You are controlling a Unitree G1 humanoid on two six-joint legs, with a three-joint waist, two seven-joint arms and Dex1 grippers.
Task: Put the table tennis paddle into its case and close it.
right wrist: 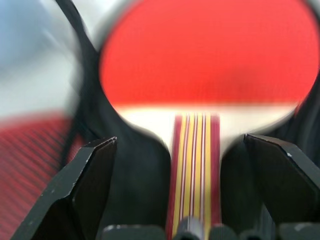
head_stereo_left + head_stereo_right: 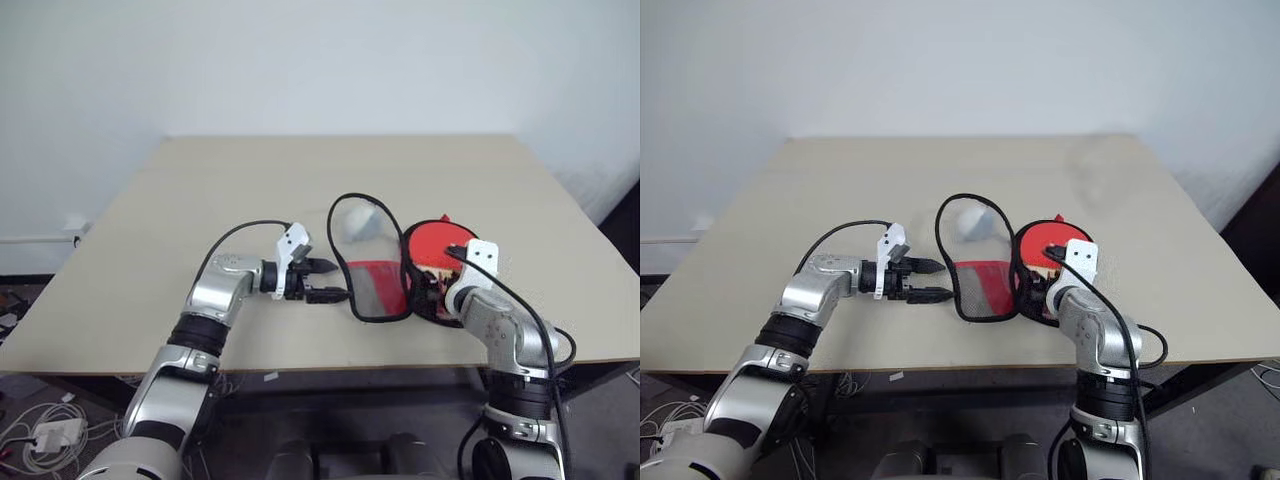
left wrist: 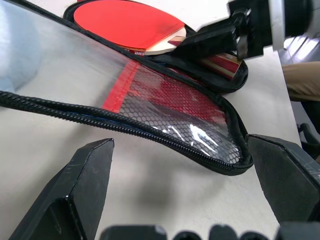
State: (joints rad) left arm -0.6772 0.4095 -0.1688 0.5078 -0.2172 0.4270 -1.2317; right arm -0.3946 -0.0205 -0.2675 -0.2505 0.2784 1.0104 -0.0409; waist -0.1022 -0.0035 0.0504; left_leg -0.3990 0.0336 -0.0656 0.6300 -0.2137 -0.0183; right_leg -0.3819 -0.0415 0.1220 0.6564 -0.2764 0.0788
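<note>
wall [image 2: 300, 60]: plain white | table [image 2: 200, 200]: beige top | floor [image 2: 30, 420]: cables, power strip

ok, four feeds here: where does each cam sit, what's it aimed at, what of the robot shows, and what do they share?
Left eye view: head camera, looking forward and down at the beige table; both arms show.
Right eye view: same stereo head, same scene.
Left wrist view: looks along the open left gripper at the open black fabric case with clear mesh panel.
Right wrist view: looks along the open right gripper at the red-faced, wooden-handled table tennis paddle.
Shared: paddle lying in the case, seen from all four.
</note>
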